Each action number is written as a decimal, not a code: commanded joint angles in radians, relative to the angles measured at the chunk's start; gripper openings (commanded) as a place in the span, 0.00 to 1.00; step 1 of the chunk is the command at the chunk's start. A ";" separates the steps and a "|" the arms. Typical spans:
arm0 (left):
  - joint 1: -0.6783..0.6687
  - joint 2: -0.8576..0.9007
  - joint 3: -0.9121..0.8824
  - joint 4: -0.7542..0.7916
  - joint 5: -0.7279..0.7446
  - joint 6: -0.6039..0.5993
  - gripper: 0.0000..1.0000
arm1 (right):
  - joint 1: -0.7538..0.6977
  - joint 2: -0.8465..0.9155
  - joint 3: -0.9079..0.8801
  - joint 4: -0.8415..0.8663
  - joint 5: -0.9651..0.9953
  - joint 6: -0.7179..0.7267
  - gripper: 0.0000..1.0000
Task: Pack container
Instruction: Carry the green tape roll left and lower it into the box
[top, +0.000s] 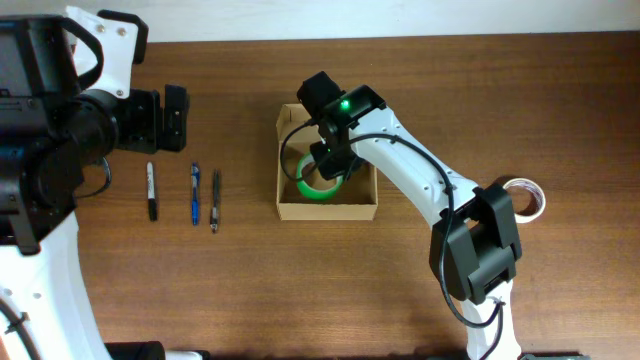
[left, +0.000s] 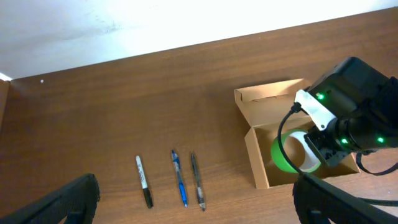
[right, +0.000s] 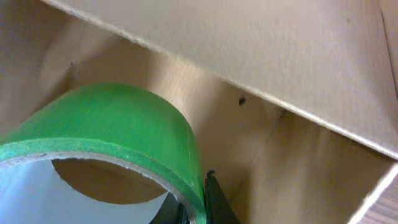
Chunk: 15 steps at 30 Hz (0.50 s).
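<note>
Between the right gripper's (top: 332, 168) fingers (right: 214, 200), which are clenched on its wall, a green tape roll (top: 320, 186) sits tilted inside the open container (top: 327, 211). Cardboard walls stand close around them. Near the left gripper's (top: 183, 118) spread, empty fingers lie a black marker (top: 152, 190), a blue pen (top: 195, 193) and a dark pen (top: 215, 200).

Wooden table (top: 400, 300): brown, grain running left to right. Three writing items lie on its left part, side by side, parallel, apart from one another: a black marker (top: 152, 190), a blue pen (top: 195, 193) and a dark slim pen (top: 215, 200). A pale tape roll (top: 526, 197) lies flat near the right edge, partly hidden. A green tape roll (top: 318, 194) stands tilted inside the container (top: 328, 210).
</note>
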 joint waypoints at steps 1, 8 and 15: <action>-0.004 -0.010 0.016 0.002 -0.006 -0.011 0.99 | 0.004 0.004 -0.007 0.030 -0.023 -0.005 0.04; -0.004 -0.010 0.016 0.001 -0.006 -0.012 0.99 | 0.023 0.004 -0.007 0.074 -0.029 -0.005 0.04; -0.004 -0.010 0.016 -0.008 -0.006 -0.012 0.99 | 0.023 0.004 -0.007 0.071 -0.029 -0.005 0.18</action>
